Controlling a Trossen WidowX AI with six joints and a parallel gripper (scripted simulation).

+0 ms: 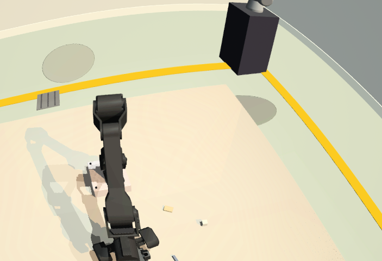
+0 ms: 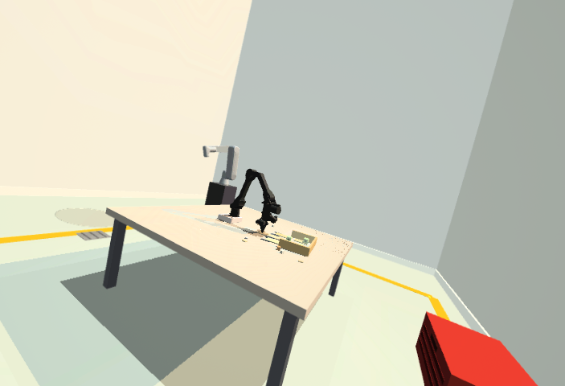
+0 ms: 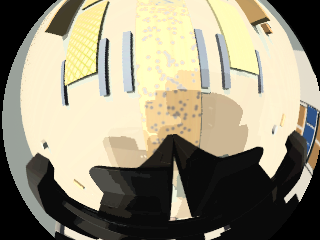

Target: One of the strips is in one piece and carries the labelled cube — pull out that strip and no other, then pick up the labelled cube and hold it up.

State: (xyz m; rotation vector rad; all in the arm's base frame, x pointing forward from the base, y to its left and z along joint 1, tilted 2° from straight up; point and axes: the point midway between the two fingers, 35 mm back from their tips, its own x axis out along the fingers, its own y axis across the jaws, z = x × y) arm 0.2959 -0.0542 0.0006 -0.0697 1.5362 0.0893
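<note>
My gripper [image 3: 172,138] [image 2: 263,231] is shut, fingertips down at the near part of the speckled yellow strip [image 3: 165,50]. Nothing shows between the fingers; whether the tips press on the strip is hard to tell. This middle strip reaches closer to me than the lattice-patterned strip [image 3: 86,50] at left and the plain yellow strip [image 3: 235,40] at right. A gap crosses the lattice strip near the top of the wrist view. Two small greenish cubes, one left [image 2: 288,238] and one right [image 2: 306,240], show at the open-topped box [image 2: 295,248]. Their labels are unreadable.
Grey-blue rails [image 3: 128,60] [image 3: 201,57] stand beside the strips. Small loose pieces, a tan one [image 1: 168,209] and a white one [image 1: 204,222], lie beside the arm. Brown box walls [image 3: 62,22] [image 3: 252,11] flank the strips. A second, grey arm [image 2: 231,163] stands behind the table.
</note>
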